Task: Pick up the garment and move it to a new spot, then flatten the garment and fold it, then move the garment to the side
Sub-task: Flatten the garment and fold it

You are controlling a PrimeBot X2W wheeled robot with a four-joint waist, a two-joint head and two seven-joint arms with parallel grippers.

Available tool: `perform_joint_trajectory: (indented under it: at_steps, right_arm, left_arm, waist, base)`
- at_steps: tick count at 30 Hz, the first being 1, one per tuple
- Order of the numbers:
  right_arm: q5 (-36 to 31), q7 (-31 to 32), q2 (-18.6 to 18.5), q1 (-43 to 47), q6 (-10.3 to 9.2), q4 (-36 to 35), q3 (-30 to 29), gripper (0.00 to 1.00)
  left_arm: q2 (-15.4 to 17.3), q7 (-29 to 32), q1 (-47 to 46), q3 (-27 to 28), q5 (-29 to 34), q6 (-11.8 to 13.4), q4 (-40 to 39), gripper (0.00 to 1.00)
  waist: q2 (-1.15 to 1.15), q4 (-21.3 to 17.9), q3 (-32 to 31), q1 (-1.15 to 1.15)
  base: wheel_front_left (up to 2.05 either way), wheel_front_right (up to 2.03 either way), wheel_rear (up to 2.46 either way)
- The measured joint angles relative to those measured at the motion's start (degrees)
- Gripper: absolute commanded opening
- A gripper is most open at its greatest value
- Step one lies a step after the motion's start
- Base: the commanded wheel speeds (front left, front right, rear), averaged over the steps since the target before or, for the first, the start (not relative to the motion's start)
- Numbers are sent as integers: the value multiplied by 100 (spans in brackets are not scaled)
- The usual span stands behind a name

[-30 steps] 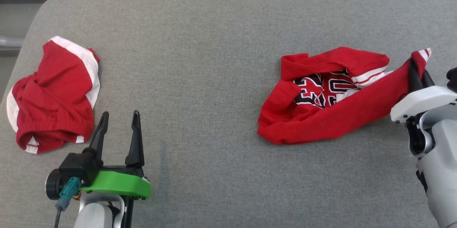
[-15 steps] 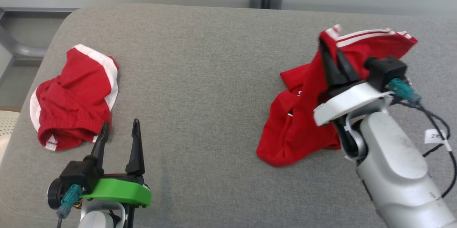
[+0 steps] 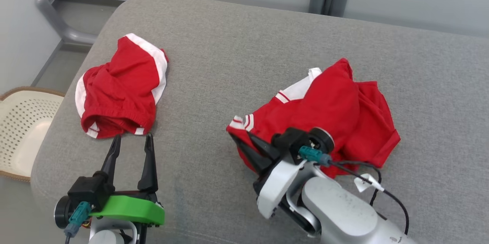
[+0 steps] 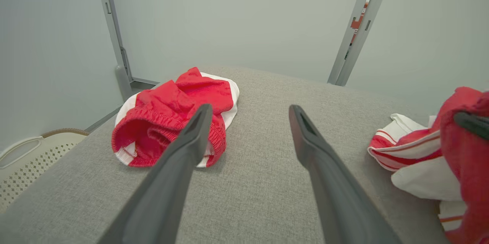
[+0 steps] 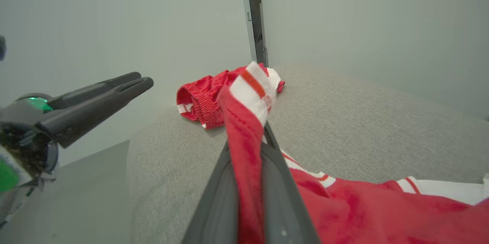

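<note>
Right wrist view has the crumpled red jersey with white striped trim (image 5: 244,137) pinched by its hem between the right gripper's (image 3: 241,137) 2 fingers, clamped tight. Its bulk lies heaped on the grey upholstered surface (image 3: 229,45), right of centre. I'd keep that pinch firm and lift until the heap clears before carrying it, stopping short of the red shorts with white side panels (image 3: 118,87). Nearby, the left gripper (image 3: 132,137) hovers, fingers spread wide, holding nothing

I see red shorts (image 3: 114,95) with white side stripes, crumpled on the grey padded bench (image 3: 229,53). A cream perforated basket (image 3: 23,122) sits beside its left edge.
</note>
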Motion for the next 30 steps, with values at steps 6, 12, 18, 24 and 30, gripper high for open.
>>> perform_joint_trajectory:
  at_steps: [6,12,18,24,30]
  right_arm:
    - [313,0,38,96,0,341,419,100]
    - [208,0,-19,44,0,199,-620,100]
    - [-71,0,-508,238,-1,-47,-1800,100]
    - [-261,0,-888,639,0,-155,-2714,100]
    - [-499,0,-951,872,0,256,-3407,100]
  left_arm:
    - [1,0,77,23,0,47,-8,100]
    - [1,0,148,101,1,52,-43,100]
    - [0,0,195,164,25,49,-48,100]
    - [0,0,244,160,26,49,-93,100]
    - [0,0,261,140,30,49,-121,100]
  waist:
    - [0,152,-83,0]
    - [0,-45,-154,0]
    - [0,-336,-241,0]
    - [0,-573,-342,0]
    - [0,-626,-362,0]
  base:
    - [0,0,0]
    - [0,0,0]
    - [0,0,0]
    - [0,0,0]
    - [0,0,0]
